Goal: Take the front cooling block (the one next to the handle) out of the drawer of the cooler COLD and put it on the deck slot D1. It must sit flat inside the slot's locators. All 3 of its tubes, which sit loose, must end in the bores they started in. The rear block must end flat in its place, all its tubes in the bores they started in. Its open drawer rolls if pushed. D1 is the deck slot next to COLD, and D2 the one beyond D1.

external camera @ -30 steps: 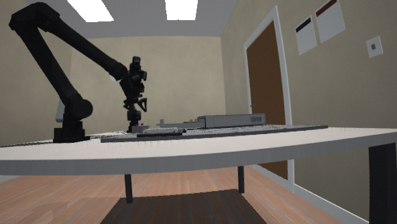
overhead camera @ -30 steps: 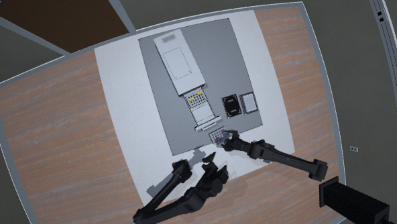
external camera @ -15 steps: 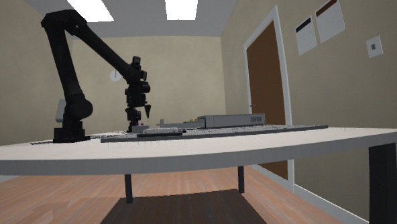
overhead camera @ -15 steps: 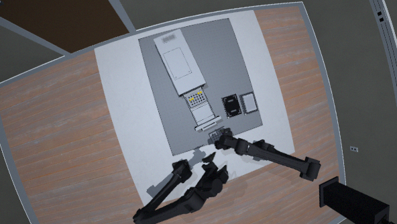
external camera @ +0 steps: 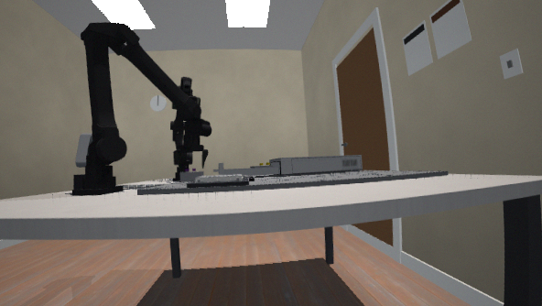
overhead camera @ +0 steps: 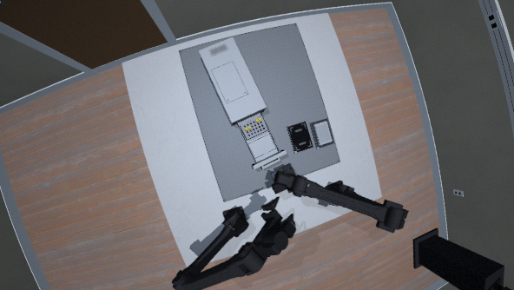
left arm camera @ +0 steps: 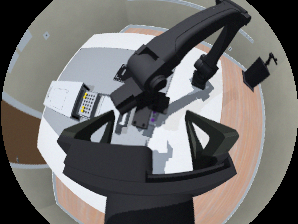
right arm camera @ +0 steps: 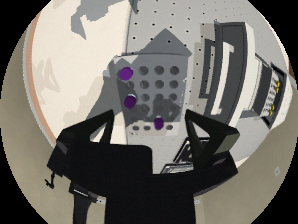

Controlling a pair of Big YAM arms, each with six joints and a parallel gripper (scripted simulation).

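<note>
I'm seeing the front block (overhead camera: 269, 179) (external camera: 189, 176) (left arm camera: 140, 120) (right arm camera: 151, 77) sitting out of the drawer (overhead camera: 273, 140) (external camera: 247, 171) (right arm camera: 259, 95), beyond its handle, carrying three purple tubes (external camera: 193, 169) (left arm camera: 152, 120) (right arm camera: 126, 73). My right gripper (overhead camera: 283, 174) (external camera: 194, 158) (left arm camera: 150, 107) (right arm camera: 149, 113) is hovering released above it; my left gripper (overhead camera: 284, 208) is hanging released. Regrasping and seating it flat in D1 (overhead camera: 299, 136) are remaining. I can't confirm original bores.

The black jointed right arm (overhead camera: 343, 197) (external camera: 98, 84) (left arm camera: 185, 32) is now standing more upright in its upper link, its elbow sitting further forward. Its black two-fingered right tool (overhead camera: 284, 173) (external camera: 197, 158) (left arm camera: 150, 107) (right arm camera: 149, 113) is hanging lower, is pointing more steeply downward, and is now lying over the grey perforated block with purple tubes (overhead camera: 270, 177) (external camera: 191, 176) (left arm camera: 140, 120) (right arm camera: 151, 90), largely hiding it from above.
</note>
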